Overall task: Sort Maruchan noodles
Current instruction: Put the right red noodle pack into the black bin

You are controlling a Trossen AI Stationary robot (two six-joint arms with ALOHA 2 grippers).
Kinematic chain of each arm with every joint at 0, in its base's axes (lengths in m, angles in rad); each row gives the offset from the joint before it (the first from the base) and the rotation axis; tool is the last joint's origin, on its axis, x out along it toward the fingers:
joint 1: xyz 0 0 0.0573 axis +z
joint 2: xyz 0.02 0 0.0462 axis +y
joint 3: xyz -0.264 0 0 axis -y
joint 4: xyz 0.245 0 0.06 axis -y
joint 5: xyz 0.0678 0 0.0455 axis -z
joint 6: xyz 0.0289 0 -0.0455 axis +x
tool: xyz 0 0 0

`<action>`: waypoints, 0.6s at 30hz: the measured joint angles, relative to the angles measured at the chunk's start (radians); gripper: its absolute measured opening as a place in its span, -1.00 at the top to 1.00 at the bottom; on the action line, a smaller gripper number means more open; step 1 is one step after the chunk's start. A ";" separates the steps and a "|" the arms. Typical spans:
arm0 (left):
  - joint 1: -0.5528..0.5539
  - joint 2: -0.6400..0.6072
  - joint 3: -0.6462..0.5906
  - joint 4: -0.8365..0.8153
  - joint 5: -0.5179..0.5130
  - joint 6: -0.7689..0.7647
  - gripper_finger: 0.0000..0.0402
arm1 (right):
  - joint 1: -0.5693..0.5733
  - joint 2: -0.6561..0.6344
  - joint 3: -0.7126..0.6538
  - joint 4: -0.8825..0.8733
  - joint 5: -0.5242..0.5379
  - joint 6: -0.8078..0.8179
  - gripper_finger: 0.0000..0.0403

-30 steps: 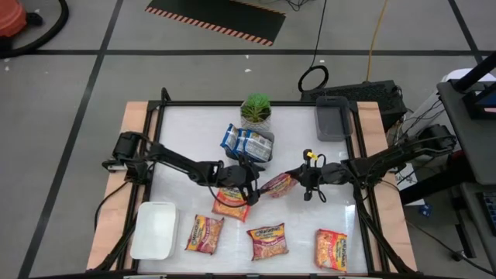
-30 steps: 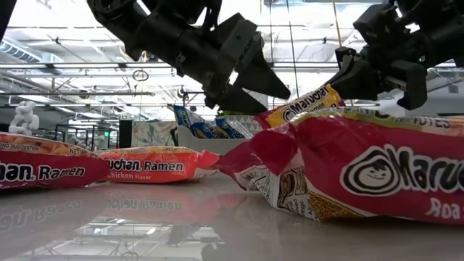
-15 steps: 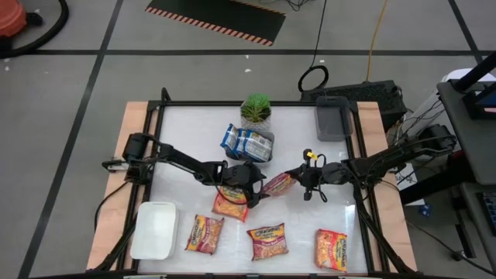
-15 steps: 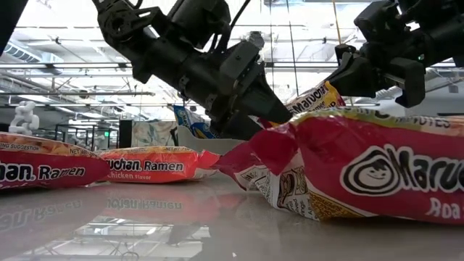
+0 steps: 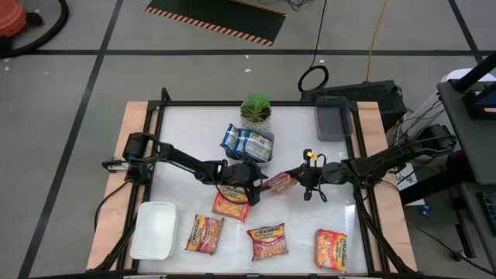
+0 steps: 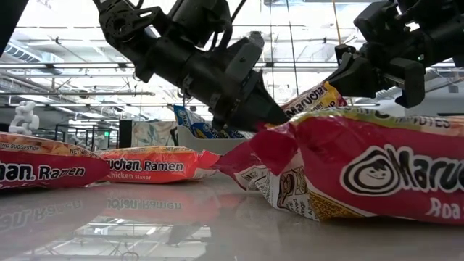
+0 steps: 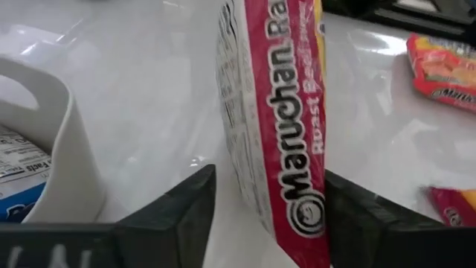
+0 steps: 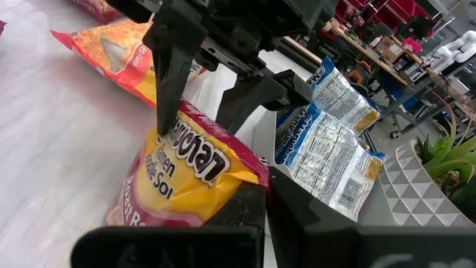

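Observation:
A pink-red and yellow Maruchan packet (image 5: pixel 277 183) hangs above the table's middle, with my right gripper (image 5: pixel 293 180) shut on the end of it that faces the table's right edge. My left gripper (image 5: pixel 260 184) has come at the packet's other end. In the left wrist view its open fingers stand on either side of the packet (image 7: pixel 279 126). Several orange-red packets (image 5: pixel 231 204) lie flat along the near part of the table. Blue-white packets (image 5: pixel 248 142) sit in a grey holder (image 7: pixel 59 149) at the far middle. My right gripper pinches the packet's right-hand end (image 8: pixel 201 193) between its two fingers, coming nearly level from the table's right. The packet stands on edge, lifted clear of the table. My left gripper has one finger (image 7: pixel 349 223) close against the packet's printed face; whether it touches I cannot tell.
A potted plant (image 5: pixel 256 110) stands behind the blue-white packets. A grey tray (image 5: pixel 333 118) lies at the far right and a white tray (image 5: pixel 153 229) at the near left. In the low view, a pink-red packet (image 6: pixel 362 174) lies close on the right.
My left gripper has sunk a little and moved toward the held packet, and its fingers have drawn closer together around the packet's left end. The packet and my right gripper have kept still.

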 joint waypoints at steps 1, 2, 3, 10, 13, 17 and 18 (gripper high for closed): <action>0.000 0.000 0.000 -0.004 0.000 0.009 0.01 | 0.000 0.000 0.000 0.000 0.000 0.000 1.00; 0.000 0.000 0.000 -0.005 0.000 0.017 0.05 | 0.000 0.000 0.000 0.000 0.000 0.000 1.00; 0.000 0.000 0.000 -0.006 0.000 0.023 0.10 | 0.000 0.000 0.000 0.000 0.000 0.000 1.00; 0.000 0.000 0.000 -0.008 0.030 0.077 0.39 | 0.000 0.000 0.000 0.000 -0.001 -0.002 1.00; 0.002 0.000 0.000 -0.008 0.032 0.090 0.47 | 0.000 0.000 0.000 -0.001 -0.001 -0.002 1.00; 0.002 0.000 0.000 -0.008 0.032 0.107 0.49 | 0.000 0.000 0.000 -0.001 -0.001 -0.003 1.00; 0.002 0.000 0.000 -0.008 0.032 0.108 0.50 | 0.000 0.000 0.000 -0.001 -0.001 -0.003 1.00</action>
